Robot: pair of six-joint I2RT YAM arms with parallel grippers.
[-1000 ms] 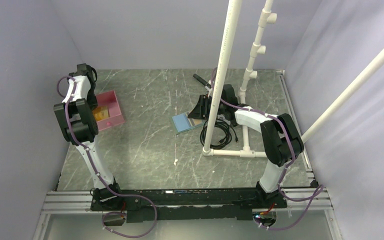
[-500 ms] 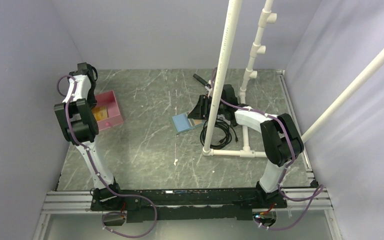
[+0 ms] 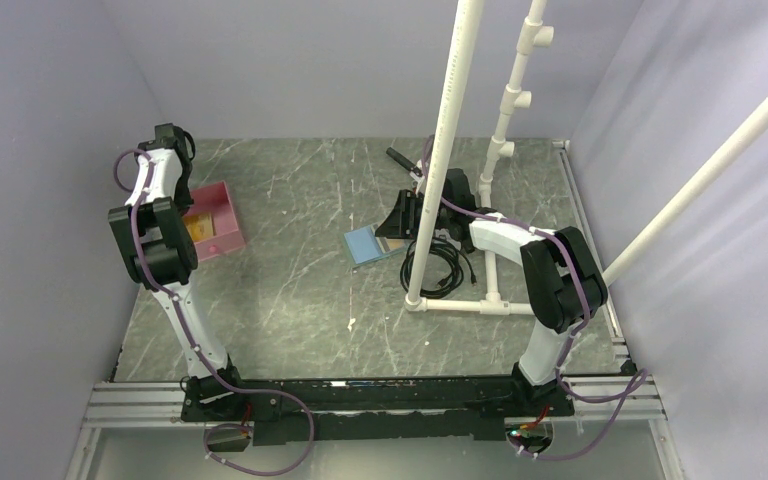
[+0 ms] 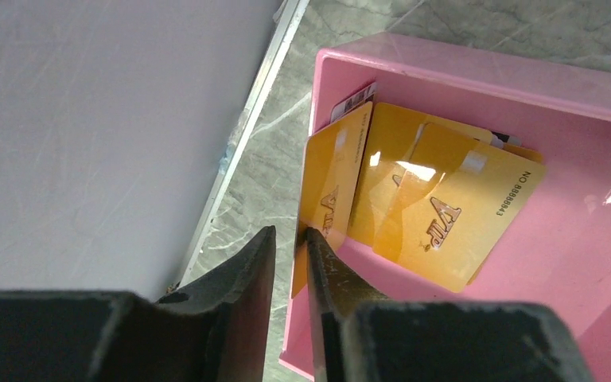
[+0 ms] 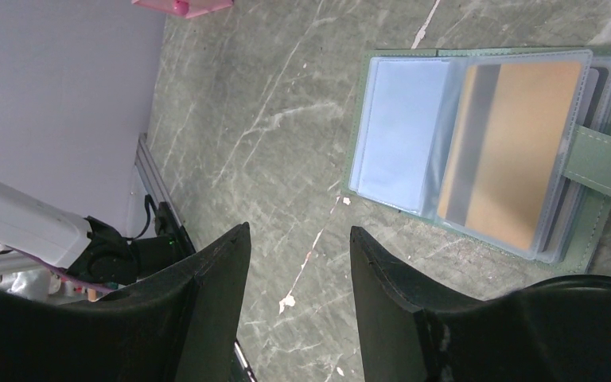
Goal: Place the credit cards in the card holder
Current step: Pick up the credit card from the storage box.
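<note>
You're at the pick: left gripper (image 4: 290,239) nearly closed around a credit card (image 4: 336,179) leaning in the pink tray (image 4: 477,68) (grip unclear), right gripper (image 5: 298,239) open beside the card holder (image 5: 477,143); next you'd want a firm pinch, then lift

The card holder (image 3: 363,244) lies open on the table (image 3: 300,290) near its middle, with a single card (image 5: 509,151) tucked in its top sleeve. The right gripper (image 5: 298,235) is just to the holder's right, and beyond it on that side are a coiled cable (image 3: 447,262) and the base of a pipe stand (image 3: 457,305). Well to the holder's left sits a tray (image 3: 222,248) holding the credit cards (image 4: 445,215): several overlap on its floor, and one leans against the wall farthest from the holder, where the left gripper (image 4: 286,239) is.
</note>
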